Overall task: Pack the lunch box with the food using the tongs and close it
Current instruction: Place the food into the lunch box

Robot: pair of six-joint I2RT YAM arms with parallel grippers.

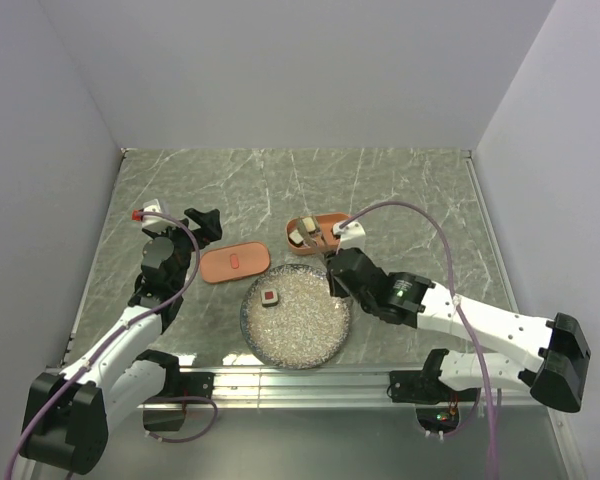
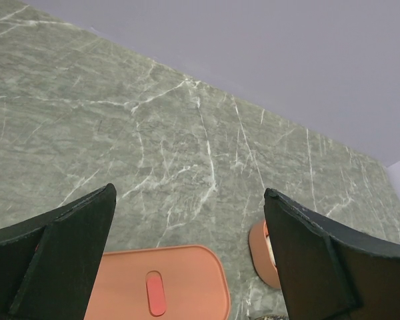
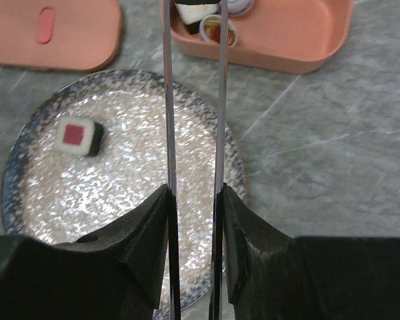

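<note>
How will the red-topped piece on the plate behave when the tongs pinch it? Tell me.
The piece looks blocky and flat-sided, so it should sit steady rather than roll. Being small, it is probably light; the thin tongs could nudge it across the plate. Narrow metal tips may slip on it.

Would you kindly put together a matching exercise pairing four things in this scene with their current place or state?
Things:
1. flat salmon-orange plastic lid
2. square red-centred sushi piece
3. thin grey metal tongs
4. left pincer

Places or states:
A. clamped in the right pincer
B. open, holding nothing
C. lying flat on the grey marble table
D. resting on the round speckled grey plate

Pairs: 1-C, 2-D, 3-A, 4-B.
</note>
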